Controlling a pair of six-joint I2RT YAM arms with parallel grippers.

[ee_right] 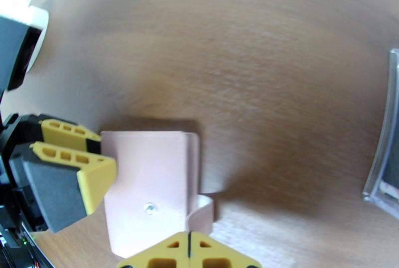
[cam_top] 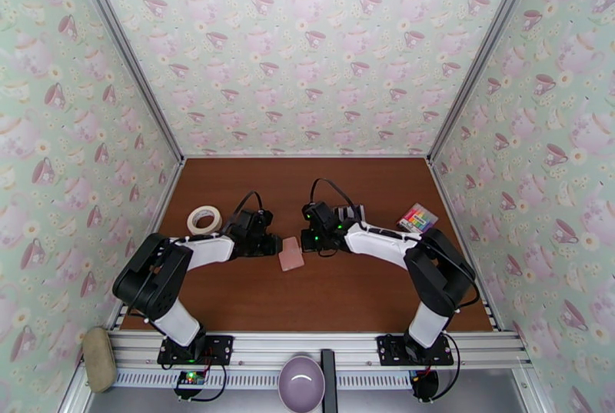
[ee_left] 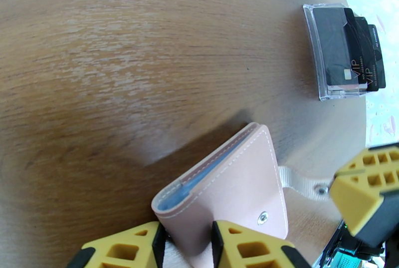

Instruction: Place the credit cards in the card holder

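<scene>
The card holder [cam_top: 290,254] is a pale pink wallet lying folded shut on the brown table between both arms. Its blue lining shows along one edge in the left wrist view. My left gripper [ee_left: 187,238] is shut on the card holder's [ee_left: 234,191] near corner, one yellow finger on each side. My right gripper [ee_right: 189,236] is shut, its tips meeting right at the snap tab [ee_right: 203,213]; I cannot tell whether the tab is pinched. The credit cards [ee_left: 349,47], black ones, stand in a clear stand [cam_top: 350,213] behind the right wrist.
A roll of white tape [cam_top: 204,220] lies at the left of the table. A rainbow-striped block [cam_top: 417,218] sits near the right wall. A purple bowl [cam_top: 301,382] rests on the front rail. The walls close in on three sides.
</scene>
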